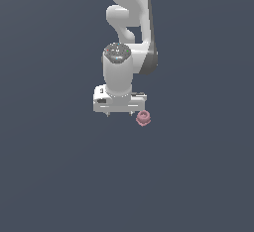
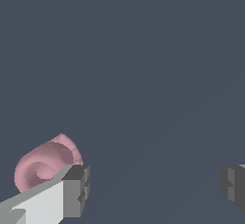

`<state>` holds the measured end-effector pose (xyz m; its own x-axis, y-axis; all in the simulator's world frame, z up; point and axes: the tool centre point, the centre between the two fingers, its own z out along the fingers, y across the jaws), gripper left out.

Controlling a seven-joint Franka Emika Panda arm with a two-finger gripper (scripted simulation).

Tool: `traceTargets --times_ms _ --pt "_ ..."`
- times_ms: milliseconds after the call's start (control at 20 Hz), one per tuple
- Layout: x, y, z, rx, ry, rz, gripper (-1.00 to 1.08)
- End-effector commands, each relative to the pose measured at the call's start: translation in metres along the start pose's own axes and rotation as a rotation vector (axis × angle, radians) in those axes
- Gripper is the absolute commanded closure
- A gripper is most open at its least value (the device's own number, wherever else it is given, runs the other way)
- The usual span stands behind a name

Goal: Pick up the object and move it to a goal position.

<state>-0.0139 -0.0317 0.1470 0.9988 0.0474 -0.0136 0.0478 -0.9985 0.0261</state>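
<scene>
Pink object (image 1: 143,118), small, rounded and lumpy with a ring-like top, lies on the plain dark grey surface (image 1: 59,176) just below and toward the exterior view's right of the white gripper (image 1: 119,113). In the exterior view it sits close under the right end of the gripper's broad white body, outside the span of the two short fingertips that project beneath that body. The wrist view confirms this placement: the object (image 2: 45,165) appears beyond the outer side of one finger (image 2: 72,194), partly covered by that finger's grey pad, while the opposite finger (image 2: 234,187) stands well apart at the far edge of the picture. The gap between the two fingers holds only bare surface, so the jaws are spread wide and grip nothing. Whether the near finger touches the object cannot be told; the two overlap in the wrist view. The object shows a spiral or coiled face in the wrist view. The arm (image 1: 126,23) rises above the gripper, white with a dark band along one side, its wrist pointing straight down. Nothing stands between the gripper and the object.
</scene>
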Motion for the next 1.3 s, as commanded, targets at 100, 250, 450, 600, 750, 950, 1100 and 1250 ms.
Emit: traceTargets --times_ms 100,250,450,600,750,950,1100,1250 --pt "-0.007 -0.027 0.013 0.003 0.003 -0.122 -0.92" --pt "-0.015 -0.05 0.024 0.006 0.006 -0.232 -0.92" --pt "-0.026 -0.081 0.037 0.011 0.011 -0.375 -0.92" --pt "-0.034 -0.098 0.045 0.015 0.015 -0.458 -0.92" --pt "-0.04 -0.111 0.05 0.018 0.018 -0.52 -0.92" --pt "-0.045 -0.12 0.054 0.021 0.02 -0.568 -0.92" --pt "-0.046 -0.123 0.055 0.021 0.021 -0.579 -0.92" --pt "-0.046 -0.122 0.056 0.021 0.02 -0.572 -0.92"
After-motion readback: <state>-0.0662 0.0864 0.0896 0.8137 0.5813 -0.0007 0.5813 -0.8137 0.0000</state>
